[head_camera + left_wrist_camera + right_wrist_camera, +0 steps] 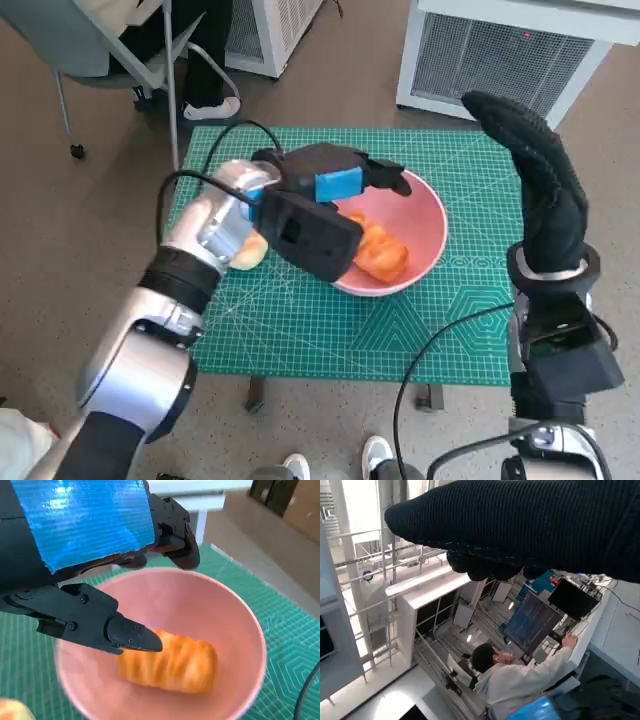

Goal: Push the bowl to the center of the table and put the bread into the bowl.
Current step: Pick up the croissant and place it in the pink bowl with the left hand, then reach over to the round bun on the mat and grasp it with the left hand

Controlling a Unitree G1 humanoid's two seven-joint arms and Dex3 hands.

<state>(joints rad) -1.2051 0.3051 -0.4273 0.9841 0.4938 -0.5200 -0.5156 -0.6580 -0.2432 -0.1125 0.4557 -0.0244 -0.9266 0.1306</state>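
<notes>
The pink bowl [432, 215] stands on the green mat, a little right of the table's middle. The orange-brown bread [380, 252] lies inside it. My left hand [335, 185] hovers over the bowl's far-left side with its fingers spread and nothing in them. In the left wrist view one black finger [132, 635] points just above the bread [175, 662], inside the bowl [245, 630]. My right hand [540, 190] is raised above the table's right side, gloved fingers stretched upward, holding nothing.
A pale round fruit [250, 250] lies on the green mat [300, 330] under my left forearm, left of the bowl. White units [500, 50] stand behind the table. A chair and a person's legs [205, 70] are at the back left, shoes [380, 455] at the front edge.
</notes>
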